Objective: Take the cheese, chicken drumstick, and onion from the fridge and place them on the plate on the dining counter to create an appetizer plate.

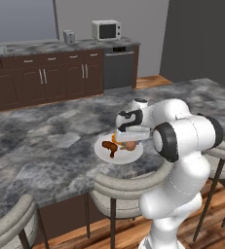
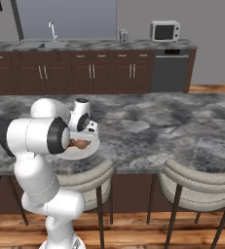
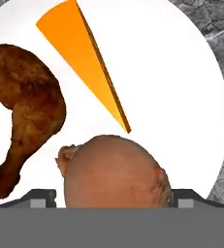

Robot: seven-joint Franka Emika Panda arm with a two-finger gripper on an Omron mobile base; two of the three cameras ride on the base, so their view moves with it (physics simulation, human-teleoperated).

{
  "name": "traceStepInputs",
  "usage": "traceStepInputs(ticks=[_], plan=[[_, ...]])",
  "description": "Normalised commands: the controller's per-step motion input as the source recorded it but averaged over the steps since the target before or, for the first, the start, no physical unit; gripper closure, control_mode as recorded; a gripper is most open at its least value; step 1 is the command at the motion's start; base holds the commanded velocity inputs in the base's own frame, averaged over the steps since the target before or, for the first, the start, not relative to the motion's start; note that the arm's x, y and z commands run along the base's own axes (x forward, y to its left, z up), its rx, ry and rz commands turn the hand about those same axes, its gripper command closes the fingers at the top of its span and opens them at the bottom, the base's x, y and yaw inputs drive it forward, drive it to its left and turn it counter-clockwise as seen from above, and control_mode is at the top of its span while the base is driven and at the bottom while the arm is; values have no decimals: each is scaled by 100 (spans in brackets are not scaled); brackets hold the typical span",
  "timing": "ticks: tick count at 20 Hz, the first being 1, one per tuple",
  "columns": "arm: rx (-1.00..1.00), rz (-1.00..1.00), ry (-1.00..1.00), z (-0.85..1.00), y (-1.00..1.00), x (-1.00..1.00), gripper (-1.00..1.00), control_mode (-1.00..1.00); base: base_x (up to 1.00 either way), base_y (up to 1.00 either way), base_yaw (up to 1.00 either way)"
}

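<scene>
Stools (image 1: 126,192) are standing nearest; dining counter (image 1: 41,146) is bearing the plate (image 3: 181,82). Hand view is showing the onion (image 3: 114,172) sitting between the gripper (image 3: 112,197) tips, grip uncertain, beside chicken drumstick (image 3: 28,106) and cheese (image 3: 82,63). Microwave (image 2: 164,31) is standing farthest.

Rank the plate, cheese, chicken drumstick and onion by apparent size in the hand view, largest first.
1. plate
2. onion, though it sits nearest the camera, which inflates it
3. chicken drumstick
4. cheese, close to the drumstick

Bare plate (image 3: 181,87) beside cheese (image 3: 84,63)
</scene>
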Motion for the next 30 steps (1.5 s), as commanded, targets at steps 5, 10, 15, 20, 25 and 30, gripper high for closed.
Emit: traceStepInputs(ticks=[5, 10, 15, 20, 25, 30], plan=[[-2, 0, 0, 64, 7, -41, -100, -100, 0, 0, 0], [-2, 0, 0, 70, 8, -55, -100, -100, 0, 0, 0], [-1, 0, -20, 74, -23, -100, -100, -100, 0, 0, 0], [0, 0, -13, 79, -47, -100, -100, -100, 0, 0, 0], [0, 0, -14, 54, -65, -100, -100, -100, 0, 0, 0], [3, 0, -21, 43, -82, -100, -100, -100, 0, 0, 0]])
